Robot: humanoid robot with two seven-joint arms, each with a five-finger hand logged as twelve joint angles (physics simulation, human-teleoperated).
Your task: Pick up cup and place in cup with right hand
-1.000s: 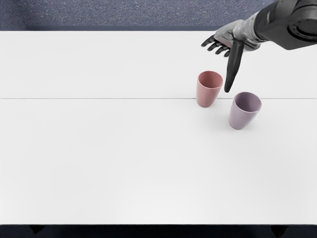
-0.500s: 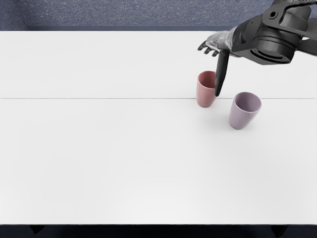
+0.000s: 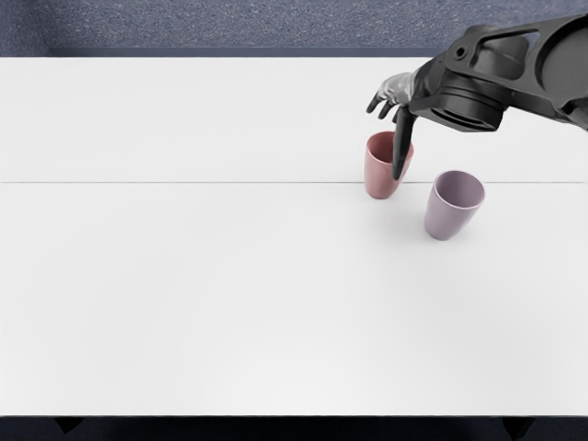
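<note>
See a big white table (image 3: 184,276) under the right hand (image 3: 397,89); see the right arm (image 3: 560,73) reaching out behind it, maybe to let it come down from above. Find the right hand open and holding nothing; find the purple cup (image 3: 446,216) farther from it, down and to the right; stands up with its wide top open, good for catching a cup; shows no cup inside. Find the pink cup (image 3: 379,175) just below the hand, standing up too; shows only part of its inside. See the thumb (image 3: 401,147) hang across the pink cup, and fingers (image 3: 377,103) spread apart, maybe to fit around it; can't tell if touching; looks like time to grab, but could tip it if bumped.
</note>
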